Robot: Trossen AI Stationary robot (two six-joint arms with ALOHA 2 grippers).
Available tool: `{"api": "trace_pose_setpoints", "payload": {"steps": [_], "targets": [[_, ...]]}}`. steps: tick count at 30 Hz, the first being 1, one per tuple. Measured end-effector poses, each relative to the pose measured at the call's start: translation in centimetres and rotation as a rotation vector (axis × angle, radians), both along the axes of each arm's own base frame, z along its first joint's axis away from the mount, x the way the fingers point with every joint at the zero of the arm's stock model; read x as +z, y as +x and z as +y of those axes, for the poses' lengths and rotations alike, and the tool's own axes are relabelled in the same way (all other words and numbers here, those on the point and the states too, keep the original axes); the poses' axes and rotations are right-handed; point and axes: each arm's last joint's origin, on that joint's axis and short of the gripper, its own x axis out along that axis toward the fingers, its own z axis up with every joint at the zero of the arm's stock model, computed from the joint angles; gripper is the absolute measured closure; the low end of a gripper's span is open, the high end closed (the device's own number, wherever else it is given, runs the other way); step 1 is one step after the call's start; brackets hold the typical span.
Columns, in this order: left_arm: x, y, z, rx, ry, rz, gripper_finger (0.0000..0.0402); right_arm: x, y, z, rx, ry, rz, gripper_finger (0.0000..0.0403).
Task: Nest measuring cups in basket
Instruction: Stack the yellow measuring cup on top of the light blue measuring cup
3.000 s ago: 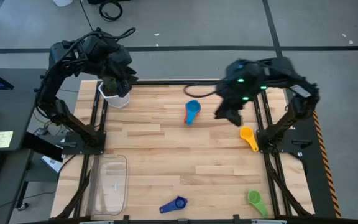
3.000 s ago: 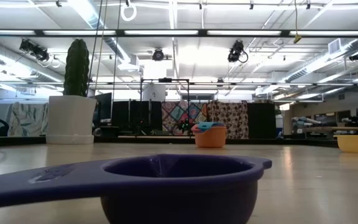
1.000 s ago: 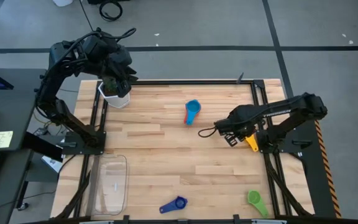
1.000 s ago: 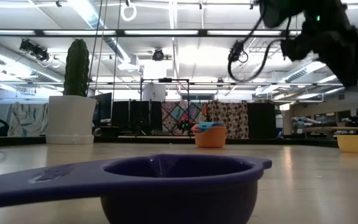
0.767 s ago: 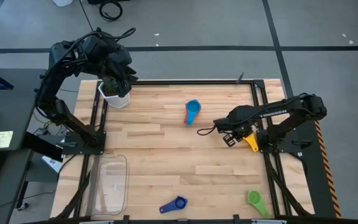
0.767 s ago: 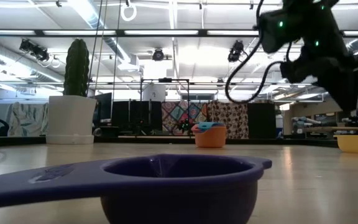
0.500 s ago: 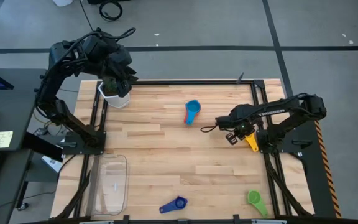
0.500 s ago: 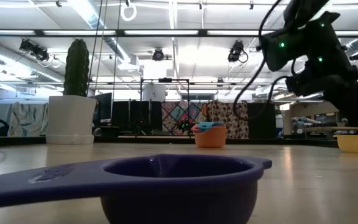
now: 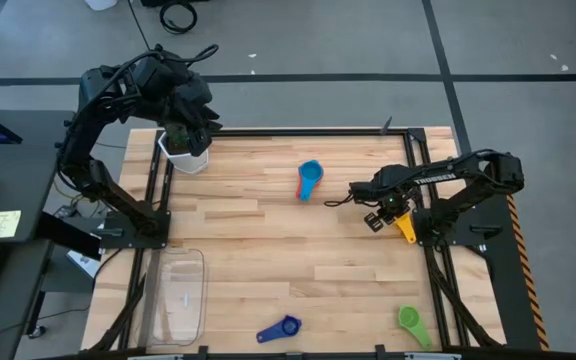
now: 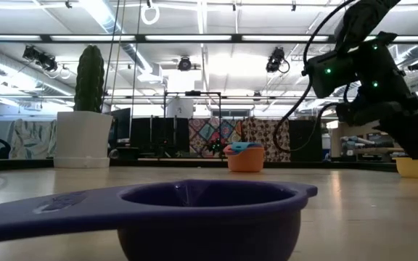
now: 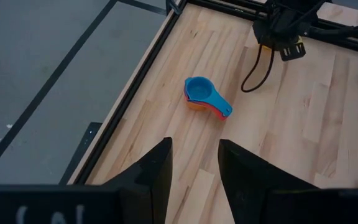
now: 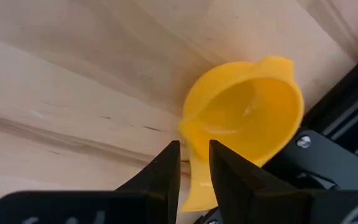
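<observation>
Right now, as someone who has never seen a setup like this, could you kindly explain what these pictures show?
This is a two-armed robot at a wooden table. One picture looks straight down, one sits at table-top height, and one camera rides on each wrist.

On the table lie a blue cup nested in an orange one, a yellow cup, a green cup, a dark blue cup and a clear basket. A white pot with a cactus stands at a far corner.

The right gripper is low beside the yellow cup; its wrist view shows the fingers apart around the handle, not clamped. The left gripper waits above the pot, holding nothing.
</observation>
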Motion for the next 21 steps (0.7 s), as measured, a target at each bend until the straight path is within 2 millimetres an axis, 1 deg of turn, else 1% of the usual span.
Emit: {"api": "trace_pose_setpoints", "payload": {"steps": [5,9,12,14,17,18,21], "targets": [[0.0,0.0,0.0,0.0,0.0,0.0,0.0267,-0.6,0.0,-0.4,-0.009,0.007,-0.039,0.0314],[0.0,0.0,0.0,0.0,0.0,0.0,0.0267,-1.5,-0.6,-0.7,-0.035,0.008,-0.045,0.0314],[0.0,0.0,0.0,0.0,0.0,0.0,0.0267,-1.8,-0.8,-0.9,-0.063,0.008,-0.036,0.0318],[0.0,0.0,0.0,0.0,0.001,0.0,0.0267,-1.8,-0.8,-1.0,-0.069,0.006,-0.043,0.0332],[0.0,0.0,0.0,-0.002,0.002,0.001,0.0267,-1.9,-0.5,-1.1,-0.07,0.008,-0.073,0.0378],[0.0,0.0,0.0,-0.002,0.002,0.001,0.0267,-1.8,-0.5,-1.1,-0.064,0.011,-0.079,0.0386],[0.0,0.0,0.0,-0.001,0.002,0.001,0.0267,-1.4,0.0,-1.2,-0.088,0.02,-0.106,0.0386]]}}
